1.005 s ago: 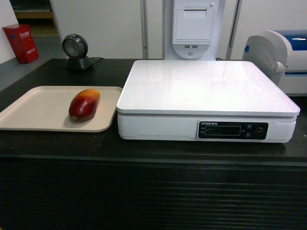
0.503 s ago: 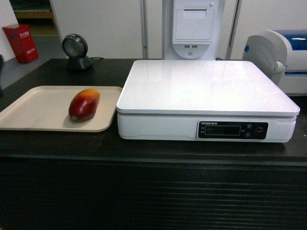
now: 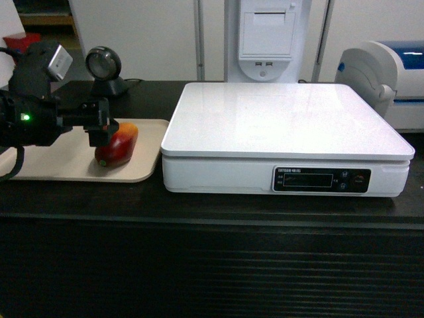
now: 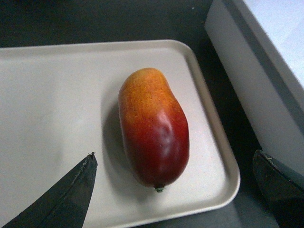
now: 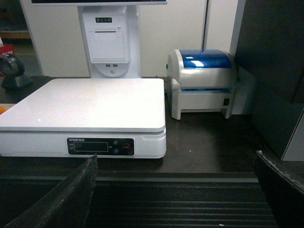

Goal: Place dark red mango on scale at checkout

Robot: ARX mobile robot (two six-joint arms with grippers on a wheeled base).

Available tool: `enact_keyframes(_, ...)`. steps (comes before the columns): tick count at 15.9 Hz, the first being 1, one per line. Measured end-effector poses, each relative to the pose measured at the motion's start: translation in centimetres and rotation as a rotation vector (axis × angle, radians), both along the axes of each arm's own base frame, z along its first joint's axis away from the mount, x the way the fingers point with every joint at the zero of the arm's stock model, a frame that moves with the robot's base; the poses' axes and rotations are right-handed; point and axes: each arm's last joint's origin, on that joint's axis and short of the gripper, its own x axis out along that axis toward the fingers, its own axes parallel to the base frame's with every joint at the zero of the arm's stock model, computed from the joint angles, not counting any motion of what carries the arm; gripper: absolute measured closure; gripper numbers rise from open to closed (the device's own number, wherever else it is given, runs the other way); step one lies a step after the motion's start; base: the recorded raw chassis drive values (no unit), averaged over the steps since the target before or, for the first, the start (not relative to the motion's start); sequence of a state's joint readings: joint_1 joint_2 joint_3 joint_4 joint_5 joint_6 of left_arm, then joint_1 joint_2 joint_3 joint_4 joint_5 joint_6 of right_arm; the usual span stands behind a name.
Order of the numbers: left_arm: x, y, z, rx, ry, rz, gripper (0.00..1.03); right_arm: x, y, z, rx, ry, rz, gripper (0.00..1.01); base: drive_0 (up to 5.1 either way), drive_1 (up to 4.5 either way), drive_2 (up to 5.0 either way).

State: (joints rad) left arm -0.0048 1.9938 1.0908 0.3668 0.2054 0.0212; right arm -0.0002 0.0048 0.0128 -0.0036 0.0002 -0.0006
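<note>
The dark red mango [image 3: 120,147] lies on a beige tray [image 3: 59,165] on the black checkout counter [image 3: 212,265], left of the white scale [image 3: 285,119]. From the left wrist view, the mango [image 4: 154,128] has its dark end with the stem spot toward the camera and its orange end away. My left gripper [image 3: 101,131] hovers over the mango's near end, open; its fingers [image 4: 71,190] stand wide on either side, not touching it. My right gripper [image 5: 173,161] is open and empty, low in front of the counter's ribbed panel, facing the scale [image 5: 85,104]. It is outside the head view.
A round barcode scanner [image 3: 106,69] stands behind the tray. A white receipt printer column [image 3: 267,36] rises behind the scale. A white label printer with a blue lid [image 5: 204,80] sits right of the scale, beside a dark wall panel [image 5: 270,71].
My left arm has come into the head view from the left and now hangs over the tray at the mango. Mango, tray and scale have not moved.
</note>
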Motion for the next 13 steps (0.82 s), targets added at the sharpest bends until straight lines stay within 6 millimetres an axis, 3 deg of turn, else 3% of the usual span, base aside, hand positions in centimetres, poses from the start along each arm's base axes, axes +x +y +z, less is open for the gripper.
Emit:
enact_keyframes(6, 6.7, -0.3, -1.5, 0.019, 0.074, -0.011, 0.05, 0.0, 0.0, 0.0, 0.0, 0.0, 0.0, 0.03, 0.0, 0.0, 0.0)
enact_keyframes(10, 8.8, -0.2, -3.1, 0.054, 0.12, 0.004, 0.05, 0.0, 0.0, 0.0, 0.0, 0.0, 0.0, 0.03, 0.0, 0.0, 0.0)
enact_keyframes(13, 9.2, -0.2, -4.0, 0.059, 0.171, -0.014, 0.05, 0.0, 0.0, 0.0, 0.0, 0.0, 0.0, 0.03, 0.0, 0.0, 0.0)
